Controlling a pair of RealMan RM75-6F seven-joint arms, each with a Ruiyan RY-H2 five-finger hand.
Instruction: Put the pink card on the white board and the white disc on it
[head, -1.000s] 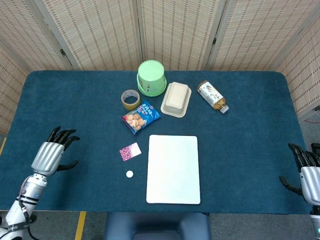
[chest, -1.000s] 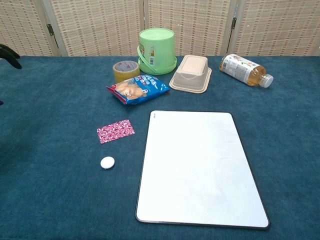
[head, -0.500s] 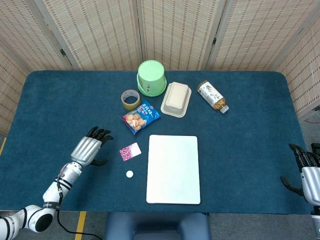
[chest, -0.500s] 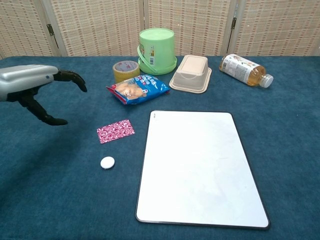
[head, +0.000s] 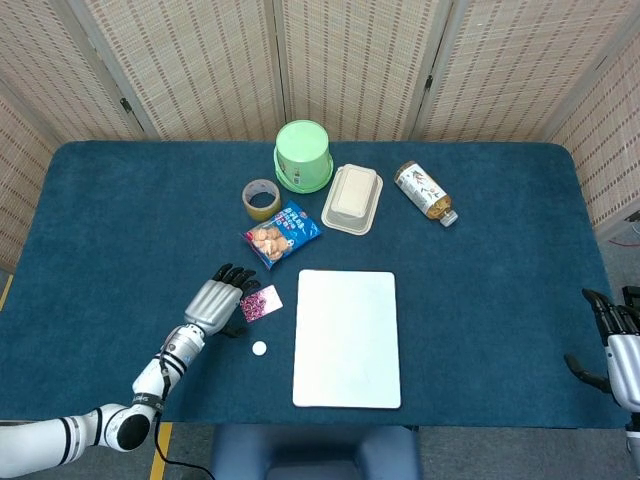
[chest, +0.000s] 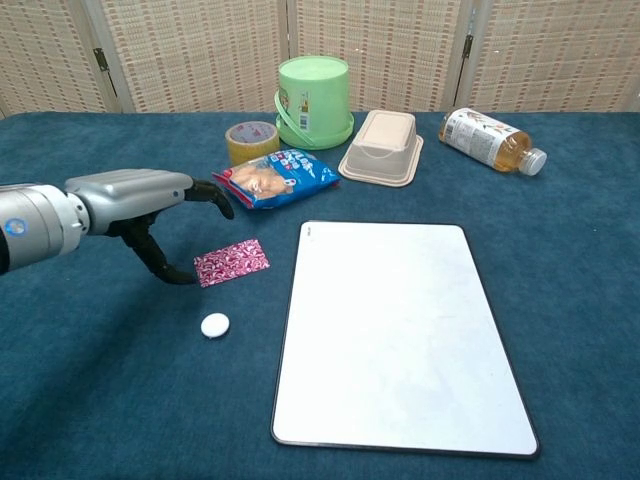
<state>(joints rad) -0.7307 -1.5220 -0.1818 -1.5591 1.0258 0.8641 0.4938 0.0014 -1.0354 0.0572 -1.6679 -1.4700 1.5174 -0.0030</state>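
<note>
The pink patterned card (head: 264, 301) (chest: 233, 261) lies flat on the blue table, left of the white board (head: 347, 337) (chest: 398, 333). A small white disc (head: 259, 348) (chest: 215, 324) sits just in front of the card. My left hand (head: 217, 299) (chest: 140, 199) hovers at the card's left edge with fingers spread and holds nothing; its thumb tip reaches down beside the card. My right hand (head: 618, 345) shows only at the far right edge of the head view, open and empty.
Behind the card lie a blue snack bag (chest: 275, 177), a tape roll (chest: 251, 140), an upturned green bucket (chest: 314, 100), a beige lidded box (chest: 383, 146) and a bottle (chest: 490, 139) on its side.
My left hand has swept rightward across the table, from the far left edge to the card's left side. The card, disc and board have not moved. The right hand stays put.
</note>
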